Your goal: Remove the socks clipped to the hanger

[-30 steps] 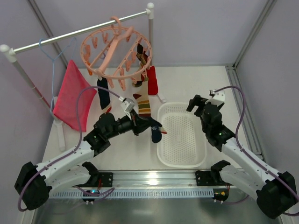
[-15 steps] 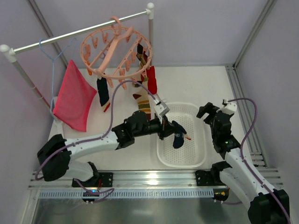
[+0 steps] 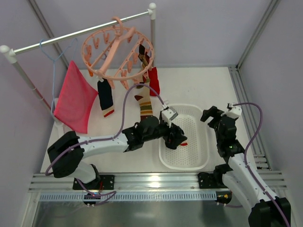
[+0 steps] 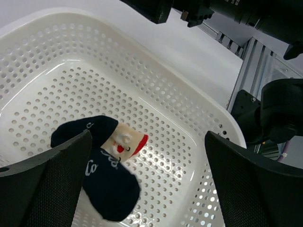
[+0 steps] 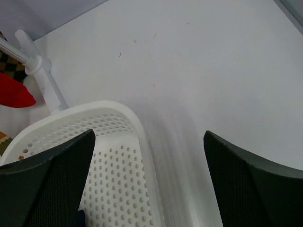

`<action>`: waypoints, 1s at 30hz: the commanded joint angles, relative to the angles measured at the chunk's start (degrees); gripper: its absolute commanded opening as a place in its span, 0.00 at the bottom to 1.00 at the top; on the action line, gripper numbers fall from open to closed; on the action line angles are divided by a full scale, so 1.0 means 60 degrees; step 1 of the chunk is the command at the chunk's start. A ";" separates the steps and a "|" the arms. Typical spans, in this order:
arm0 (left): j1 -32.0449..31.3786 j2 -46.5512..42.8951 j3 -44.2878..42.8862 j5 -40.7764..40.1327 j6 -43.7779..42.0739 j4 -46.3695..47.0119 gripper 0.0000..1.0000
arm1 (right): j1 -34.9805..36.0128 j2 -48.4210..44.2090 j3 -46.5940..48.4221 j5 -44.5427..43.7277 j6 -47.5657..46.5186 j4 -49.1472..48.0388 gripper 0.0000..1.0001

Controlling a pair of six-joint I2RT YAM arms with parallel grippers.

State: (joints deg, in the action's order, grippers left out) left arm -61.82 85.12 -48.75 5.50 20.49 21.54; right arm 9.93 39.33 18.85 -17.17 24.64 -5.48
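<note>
Two black-and-white robot arms w/ 2-finger grippers reach over 1 white table (image 3: 199,85), shown from above & from each wrist cam.

1 round salmon-pink plastic ring hanger (image 3: 116,47) w/ many dangling pegs hooks over 1 grey metal rail (image 3: 80,32) at the back left. 4 socks can be counted clipped under its near & right rim:
- 1 dark navy sock w/ red toe (image 3: 105,98), on the left
- 1 brown-tan striped sock (image 3: 145,104), hanging lowest
- 1 plain red sock (image 3: 154,81), on the right
- 1 brown-tan diamond-patterned sock (image 3: 145,60), tucked up by the rim

1 more, a dark navy sock w/ cream-and-red patch (image 4: 106,182), is off the hanger. It sits inside 1 white perforated plastic basket (image 3: 204,146) on the table, front right of the hanger.

Left gripper (image 4: 147,138) hovers over the basket's left half, jaws spread wide & holding nothing. The navy sock lies below & between its fingers (image 4: 42,184), clear of both.

Right gripper (image 5: 147,136) sits just beside the basket's far right corner, jaws also wide apart & empty.

1 large pink-red cloth (image 3: 73,99) hangs on 1 thin light-blue wire hanger (image 3: 53,61) at the rail's left end
</note>
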 commanded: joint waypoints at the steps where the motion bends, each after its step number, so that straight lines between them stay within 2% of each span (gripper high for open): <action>1: -0.0053 -0.0139 -0.0283 -0.0506 -0.0178 0.0131 1.00 | -0.0044 -0.0081 -0.0036 0.0180 0.0141 -0.0259 0.95; 8: -0.0185 -0.0796 -0.0034 -0.0153 -0.1421 -0.0570 1.00 | -0.0044 0.0021 -0.0124 0.0298 0.0024 -0.0318 0.95; 9: -0.0185 -0.0943 0.0111 -0.0444 -0.1568 -0.0848 1.00 | -0.0044 -0.0007 -0.0124 0.0298 -0.0005 -0.0318 0.95; 10: -0.0185 -0.1104 0.0214 -0.1477 -0.1758 -0.1300 1.00 | -0.0059 0.0022 -0.0124 0.0298 -0.0049 -0.0318 0.95; 14: -0.0068 -0.1954 0.0975 -0.4203 -0.1747 -0.2094 1.00 | -0.0059 0.0051 -0.0124 0.0312 -0.0094 -0.0362 0.95; 17: 0.0765 -0.2657 0.1692 -0.4913 -0.0987 -0.2359 1.00 | -0.0044 0.0124 -0.0154 0.0546 -0.0050 -0.0523 0.95; 21: 0.2403 -0.4337 0.2981 -0.5514 -0.0239 -0.1994 1.00 | -0.0059 0.0168 -0.0197 0.0811 -0.0049 -0.0669 0.95; 26: 0.3666 -0.6142 0.4227 -0.6803 -0.0294 -0.1496 1.00 | -0.0059 0.0139 -0.0227 0.0738 -0.0167 -0.0640 0.95; 30: 0.5493 -0.6935 0.4901 -0.6338 -0.0544 -0.0837 1.00 | -0.0059 0.0066 -0.0256 0.0796 -0.0167 -0.0684 0.95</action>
State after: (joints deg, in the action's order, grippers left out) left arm -35.07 45.80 -20.86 -30.70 17.61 10.98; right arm 9.89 40.25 17.61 -12.82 24.12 -6.46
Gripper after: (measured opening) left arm 0.996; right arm 0.952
